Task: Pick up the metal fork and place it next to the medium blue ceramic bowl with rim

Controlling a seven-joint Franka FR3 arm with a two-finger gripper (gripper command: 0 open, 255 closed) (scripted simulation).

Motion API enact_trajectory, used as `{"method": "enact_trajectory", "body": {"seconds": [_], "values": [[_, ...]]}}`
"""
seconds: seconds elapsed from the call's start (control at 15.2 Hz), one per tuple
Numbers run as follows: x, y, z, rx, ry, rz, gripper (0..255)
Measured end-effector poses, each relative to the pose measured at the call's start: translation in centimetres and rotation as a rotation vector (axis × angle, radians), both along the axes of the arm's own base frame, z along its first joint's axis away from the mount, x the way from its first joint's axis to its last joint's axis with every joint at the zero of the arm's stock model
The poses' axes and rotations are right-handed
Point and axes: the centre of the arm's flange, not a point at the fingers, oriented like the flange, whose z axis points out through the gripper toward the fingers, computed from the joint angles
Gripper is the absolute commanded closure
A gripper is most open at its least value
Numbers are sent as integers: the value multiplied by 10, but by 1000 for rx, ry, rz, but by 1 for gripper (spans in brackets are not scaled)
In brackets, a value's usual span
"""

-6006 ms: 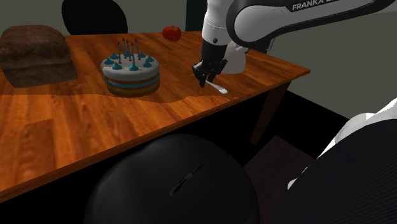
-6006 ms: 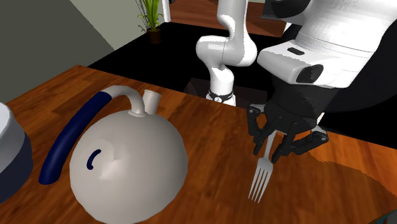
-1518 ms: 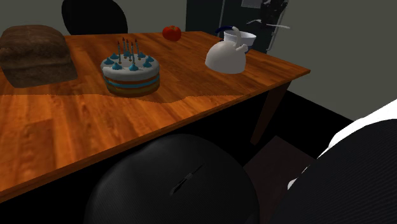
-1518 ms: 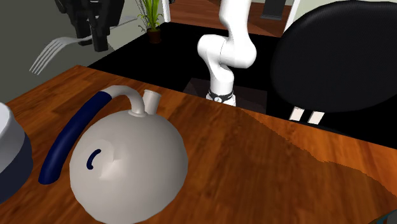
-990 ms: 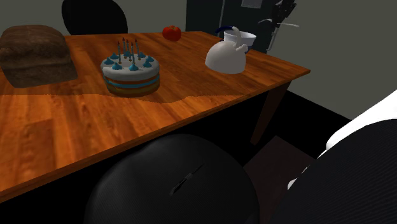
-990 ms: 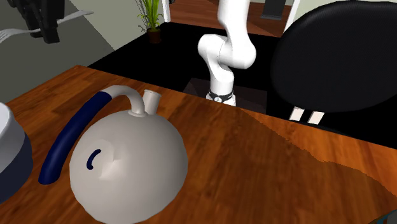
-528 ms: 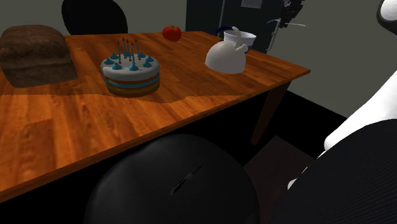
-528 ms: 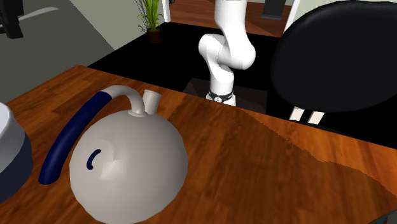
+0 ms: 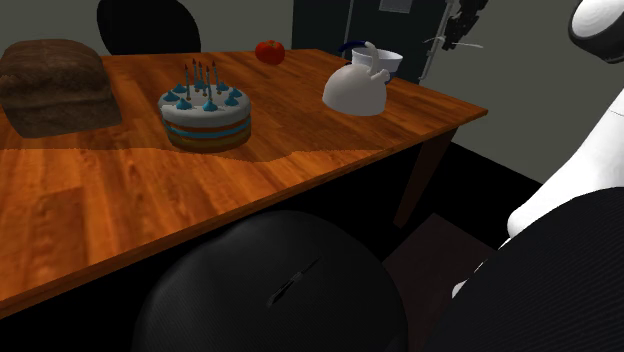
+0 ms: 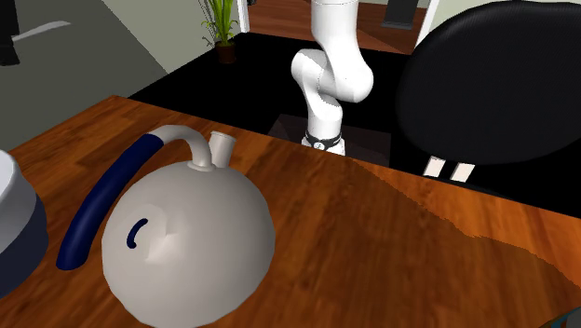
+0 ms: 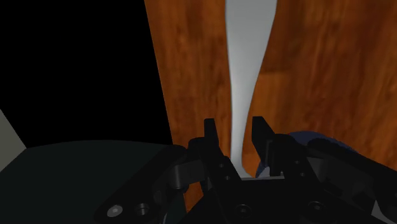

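My gripper (image 9: 461, 24) hangs high in the air past the table's far corner, at the shoulder view's upper right, shut on the grey fork (image 9: 444, 41). In the wrist view the black fingers (image 11: 210, 135) clasp the fork's handle (image 11: 240, 76), which runs away over the wooden tabletop and its edge. The second exterior view has the fork's handle (image 10: 43, 30) and the gripper (image 10: 7, 35) at the upper left edge. The bowl (image 9: 388, 61), pale-rimmed with a dark blue lower half (image 10: 13, 238), stands behind the kettle, below and to the left of the gripper.
A white kettle (image 9: 357, 88) with a dark blue handle (image 10: 102, 198) stands beside the bowl. A candled cake (image 9: 205, 112), a dark bread loaf (image 9: 52, 85) and a red fruit (image 9: 270, 51) sit on the wooden table (image 9: 120, 190). A black chair back (image 9: 270, 290) rises at the near edge.
The gripper has carried the fork a little further towards the shoulder view's right and slightly downward, sliding towards the left edge of the second exterior view. Things on the table have not moved.
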Motion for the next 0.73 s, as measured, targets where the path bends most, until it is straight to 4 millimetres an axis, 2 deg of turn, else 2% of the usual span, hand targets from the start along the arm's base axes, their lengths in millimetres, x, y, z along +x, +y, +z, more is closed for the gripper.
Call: {"method": "enact_trajectory", "body": {"seconds": [0.73], "values": [[0,-2,-59,0,0,0,255]]}}
